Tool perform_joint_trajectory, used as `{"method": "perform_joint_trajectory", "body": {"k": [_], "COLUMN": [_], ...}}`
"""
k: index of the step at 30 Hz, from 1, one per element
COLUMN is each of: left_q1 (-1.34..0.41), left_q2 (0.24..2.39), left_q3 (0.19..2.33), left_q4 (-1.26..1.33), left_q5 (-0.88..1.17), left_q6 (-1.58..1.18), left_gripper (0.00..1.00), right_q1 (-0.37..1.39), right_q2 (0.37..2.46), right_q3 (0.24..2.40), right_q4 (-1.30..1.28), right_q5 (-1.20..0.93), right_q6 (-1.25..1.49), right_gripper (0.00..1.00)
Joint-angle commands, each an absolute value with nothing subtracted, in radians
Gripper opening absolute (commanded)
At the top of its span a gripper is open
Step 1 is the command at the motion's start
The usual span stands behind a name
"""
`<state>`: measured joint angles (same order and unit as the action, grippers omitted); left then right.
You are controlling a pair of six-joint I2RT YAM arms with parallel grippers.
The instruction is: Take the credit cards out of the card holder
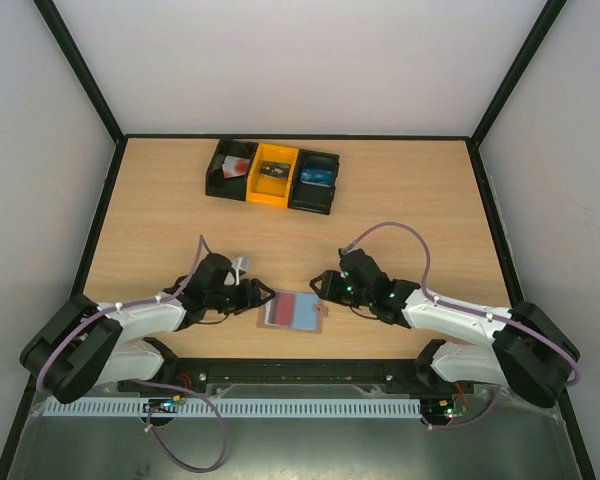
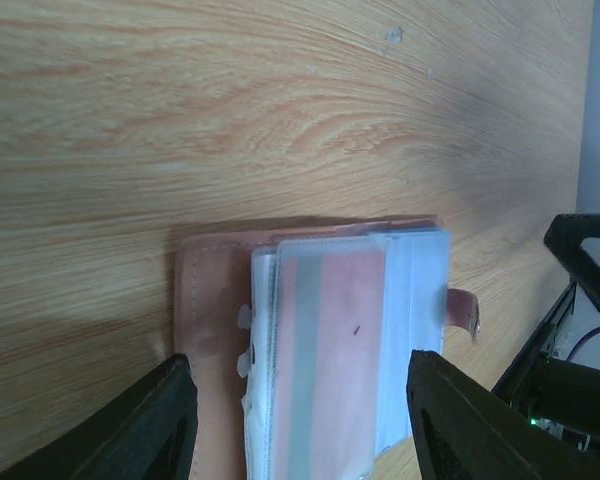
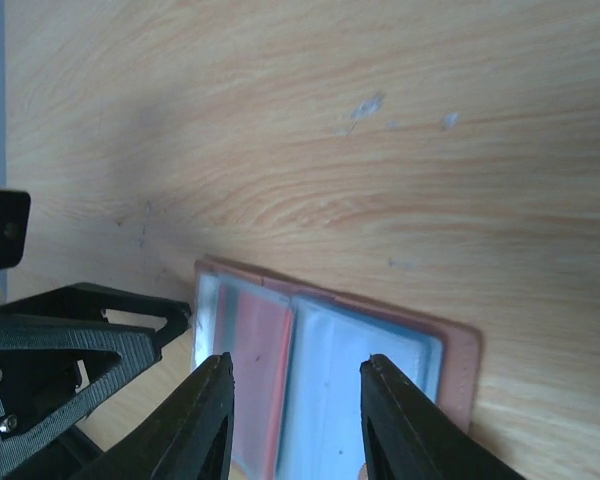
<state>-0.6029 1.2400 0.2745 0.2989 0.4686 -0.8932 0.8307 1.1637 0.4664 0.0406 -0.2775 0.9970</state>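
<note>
Card holder (image 1: 293,312) lies open, reddish card (image 2: 330,350) in its left pocket. L gripper (image 1: 258,296) straddles its left side, jaws wide; R gripper (image 1: 323,287) over its right, narrow, empty. Pin holder (lightly); pinch card edge only.

Table (image 1: 410,220): light wood-grain top, black rim, closed in on three sides by plain white walls (image 1: 300,60) with black corner posts; a few small pale scuffs show in the grain in the wrist views. Bins, three, side by side and touching in a row near the far edge: black bin (image 1: 220,180) with something red inside, orange bin (image 1: 261,188) with a small dark item, second black bin (image 1: 313,197) with something blue. White slotted strip (image 1: 300,408) along the near edge, grey metal surface (image 1: 300,450) below it.
</note>
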Motion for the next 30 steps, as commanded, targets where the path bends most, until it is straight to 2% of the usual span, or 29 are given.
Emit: {"method": "perform_joint_trajectory", "body": {"k": [1,10,16,19,26,30], "left_q1": [-0.636,-0.647,-0.658,-0.662,-0.680,-0.681], "left_q2": [1.243,1.193,1.168,1.153,1.121,1.073], "left_q3": [0.262,0.202,0.189,0.190,0.190,0.194], "left_q4": [0.349,0.335,0.349,0.345,0.329,0.309], "left_q5": [0.426,0.379,0.390,0.387,0.374,0.359], "left_q6": [-0.919,-0.943,-0.962,-0.977,-0.992,-1.008], "left_gripper": [0.58,0.50,0.35,0.31,0.30,0.37], "right_q1": [0.892,0.975,0.997,1.005,1.016,1.031], "right_q2": [1.202,1.267,1.320,1.345,1.401,1.424], "right_q3": [0.483,0.476,0.460,0.451,0.450,0.454], "right_q4": [0.104,0.156,0.226,0.258,0.284,0.295], "right_q5": [-0.255,-0.214,-0.225,-0.236,-0.250,-0.245], "right_q6": [1.040,1.074,1.103,1.110,1.118,1.125], "right_gripper": [0.35,0.32,0.28,0.28,0.28,0.28]}}
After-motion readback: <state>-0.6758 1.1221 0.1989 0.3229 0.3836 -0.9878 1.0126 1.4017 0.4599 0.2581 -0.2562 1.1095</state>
